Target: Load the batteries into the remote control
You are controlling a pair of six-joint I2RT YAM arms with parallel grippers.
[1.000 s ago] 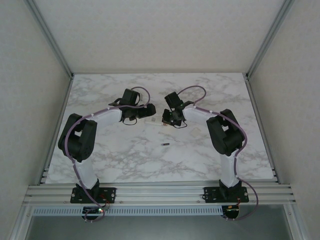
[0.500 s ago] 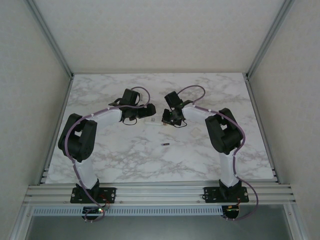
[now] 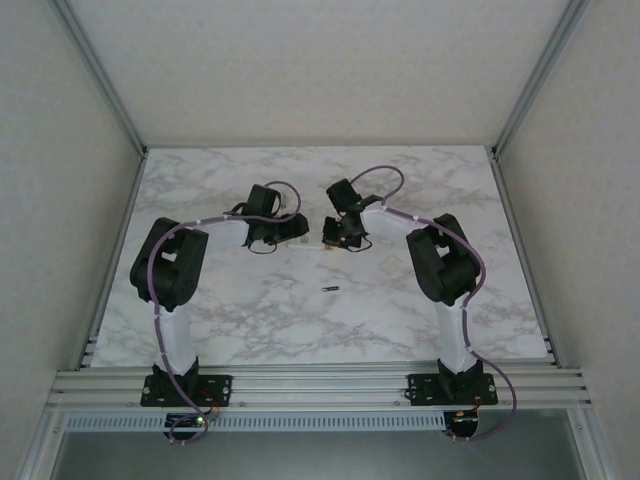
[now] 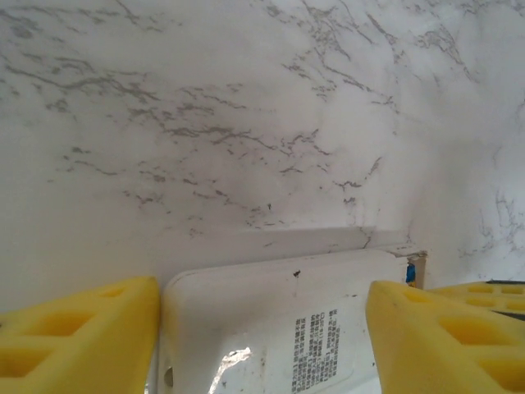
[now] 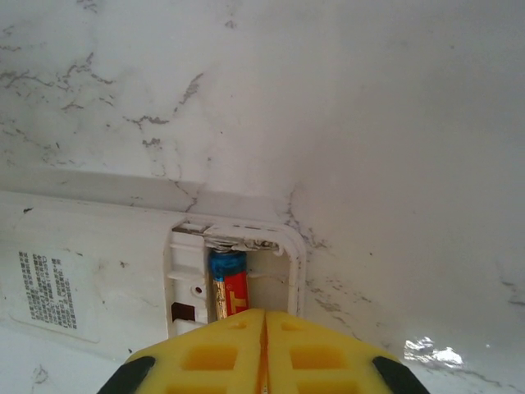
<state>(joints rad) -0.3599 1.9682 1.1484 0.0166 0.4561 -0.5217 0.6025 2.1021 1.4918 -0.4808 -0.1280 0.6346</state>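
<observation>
My left arm has its elbow out toward the table's (image 3: 200, 320) left edge and its forearm angled in toward the middle, wrist pitched down. The left tool (image 4: 262, 287) straddles the remote (image 4: 246, 324), one yellow finger at its left end and the other toward its right end. I take this as a brace, so the body can't skid while the other arm works. The jaws stand about half apart. The left finger looks hard against the casing, but I cannot tell whether both are clamping yet.

The remote lies back-up near the middle of the table, with its open compartment (image 5: 283, 246) at the right-hand end. One battery (image 5: 231, 287) sits in the left slot, and the slot beside it looks empty.

The right arm mirrors the left, with its elbow toward the right edge and its wrist tipped down over the compartment. The right tool (image 5: 264, 316) is closed tight, fingers flush together and gripping nothing. The tips are over the battery's near end, which I read as a push to seat it.

A second battery (image 3: 331, 289) lies loose, well apart toward the near edge.
</observation>
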